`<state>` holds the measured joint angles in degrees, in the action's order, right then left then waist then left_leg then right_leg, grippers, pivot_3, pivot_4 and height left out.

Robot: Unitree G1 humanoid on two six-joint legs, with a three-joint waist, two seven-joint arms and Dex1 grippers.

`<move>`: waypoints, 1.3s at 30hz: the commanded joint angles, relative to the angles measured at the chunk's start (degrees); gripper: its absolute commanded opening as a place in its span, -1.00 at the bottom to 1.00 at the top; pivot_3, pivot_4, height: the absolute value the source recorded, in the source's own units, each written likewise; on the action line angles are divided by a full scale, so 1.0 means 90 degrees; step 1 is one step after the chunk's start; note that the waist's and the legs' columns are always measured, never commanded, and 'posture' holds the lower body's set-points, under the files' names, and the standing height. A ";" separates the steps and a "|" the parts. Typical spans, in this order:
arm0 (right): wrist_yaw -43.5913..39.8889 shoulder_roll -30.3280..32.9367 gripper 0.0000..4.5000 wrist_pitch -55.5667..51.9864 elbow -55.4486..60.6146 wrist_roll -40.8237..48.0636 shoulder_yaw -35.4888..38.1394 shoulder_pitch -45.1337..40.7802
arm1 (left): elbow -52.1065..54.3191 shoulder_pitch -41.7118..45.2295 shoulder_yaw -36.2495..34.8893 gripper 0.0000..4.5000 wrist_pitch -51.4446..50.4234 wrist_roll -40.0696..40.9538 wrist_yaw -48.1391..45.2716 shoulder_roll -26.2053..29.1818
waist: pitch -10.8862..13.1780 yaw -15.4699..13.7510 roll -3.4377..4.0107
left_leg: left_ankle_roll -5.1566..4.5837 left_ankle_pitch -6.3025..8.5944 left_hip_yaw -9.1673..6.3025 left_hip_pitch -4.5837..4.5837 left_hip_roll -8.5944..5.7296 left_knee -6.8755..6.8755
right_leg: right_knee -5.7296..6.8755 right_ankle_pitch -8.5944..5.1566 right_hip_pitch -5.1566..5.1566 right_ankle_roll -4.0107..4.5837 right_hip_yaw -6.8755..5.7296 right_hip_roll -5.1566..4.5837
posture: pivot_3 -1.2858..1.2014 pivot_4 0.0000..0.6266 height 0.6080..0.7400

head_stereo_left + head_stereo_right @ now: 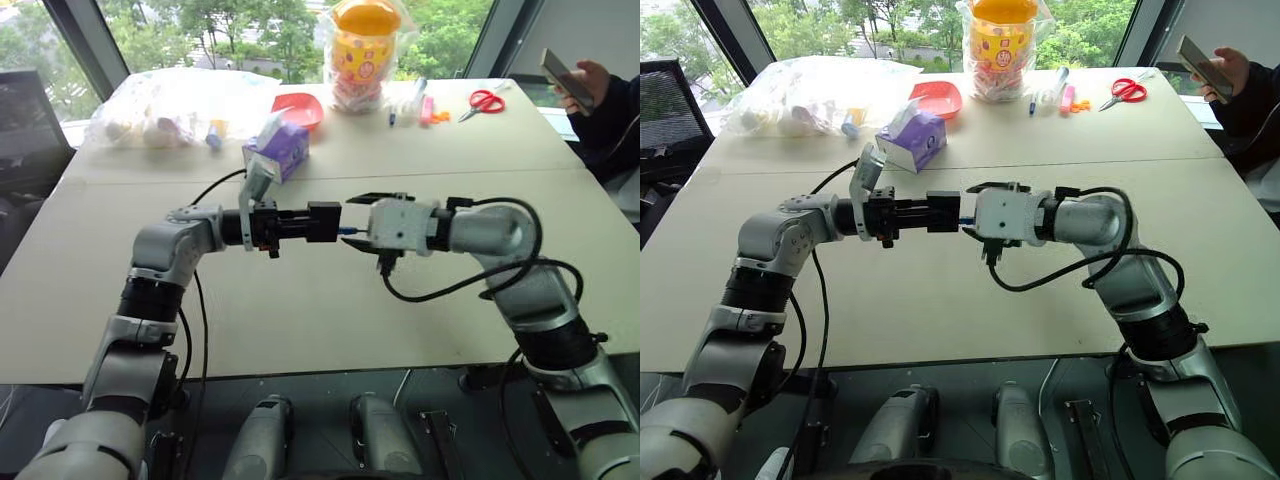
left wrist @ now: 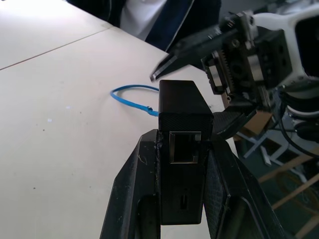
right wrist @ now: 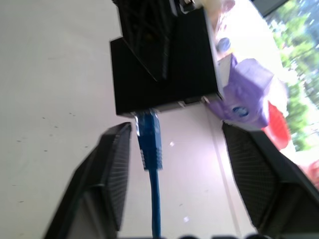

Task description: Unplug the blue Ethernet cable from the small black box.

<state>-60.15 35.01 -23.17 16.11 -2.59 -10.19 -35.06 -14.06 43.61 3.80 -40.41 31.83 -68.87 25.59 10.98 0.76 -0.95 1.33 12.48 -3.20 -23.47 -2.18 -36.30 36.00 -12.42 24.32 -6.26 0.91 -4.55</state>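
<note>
The left gripper (image 2: 182,164) pinches the small black box (image 2: 182,144) between its 2 fingers, held above the table (image 1: 300,310). The box's long axis lies across the line to the right gripper (image 3: 172,169), whose fingers stand spread on either side of the blue Ethernet cable (image 3: 149,144). The cable's plug sits in the box's port. No writing can be read.
</note>
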 commanded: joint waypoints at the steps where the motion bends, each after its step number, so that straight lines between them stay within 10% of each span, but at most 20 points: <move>1: -0.0667 0.0112 0.99 -0.1836 0.0188 0.1266 0.0252 -0.0312 | 0.0023 0.0288 -0.0050 -0.78 0.0137 0.0054 -0.0365 0.0140 | 0.0000 0.0000 0.0000 | 0.0000 0.0000 0.0000 0.0000 0.0000 0.0001 | 0.0000 -0.0001 0.0000 0.0002 0.0000 0.0000 | 0.03 -0.52 1.00; 10: -0.0431 -0.0447 0.99 -0.5166 -0.0955 0.3130 0.0618 -0.1506 | -0.0003 0.0270 0.0027 -0.78 0.0413 -0.0101 -0.0813 0.0291 | 0.0000 0.0008 0.0000 | 0.0000 0.0000 -0.0004 0.0000 0.0004 0.0006 | 0.0001 -0.0011 0.0005 0.0022 -0.0002 -0.0002 | 0.03 -0.52 1.00; 16: -0.0190 -0.0338 0.39 -0.5426 -0.1013 0.3451 0.0507 -0.1649 | 0.0012 0.0217 0.0086 -0.78 0.0557 -0.0241 -0.0891 0.0329 | 0.0000 -0.0004 0.0000 | -0.0003 0.0003 -0.0002 -0.0010 -0.0002 0.0007 | -0.0003 0.0000 0.0011 0.0002 -0.0004 -0.0009 | 0.03 -0.52 1.00; 30: 0.0116 -0.0236 0.39 -0.5451 -0.1169 0.3823 0.0252 -0.1796 | 0.0038 0.0222 0.0146 -0.78 0.0634 -0.0261 -0.0990 0.0337 | 0.0000 0.0019 0.0000 | -0.0004 0.0003 0.0000 -0.0010 0.0000 0.0007 | -0.0002 0.0000 0.0013 0.0001 -0.0005 -0.0006 | 0.03 -0.52 1.00; 34: 0.0130 -0.0178 -0.20 -0.5324 -0.1217 0.3783 0.0112 -0.1803 | 0.0011 0.0240 0.0138 -0.78 0.0636 -0.0265 -0.0999 0.0337 | 0.0000 0.0019 0.0000 | -0.0004 0.0003 0.0000 -0.0010 0.0000 0.0007 | -0.0002 0.0000 0.0013 0.0000 -0.0005 -0.0006 | 0.03 -0.52 1.00; 39: 0.0097 -0.0129 -0.20 -0.5231 -0.1314 0.3815 0.0013 -0.1869 | 0.0078 0.0188 0.0157 -0.78 0.0629 -0.0272 -0.1029 0.0367 | 0.0000 0.0022 0.0000 | -0.0004 0.0003 0.0000 -0.0010 0.0000 0.0007 | -0.0002 0.0000 0.0013 0.0000 -0.0005 -0.0005 | 0.03 -0.52 1.00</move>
<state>-58.82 33.25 -70.96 3.87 30.73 -10.60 -50.01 -15.27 45.10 5.84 -35.45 29.13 -77.61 28.21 10.99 0.95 -0.94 1.30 12.51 -3.19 -23.56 -2.18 -36.23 35.98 -12.43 24.44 -6.26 0.86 -4.59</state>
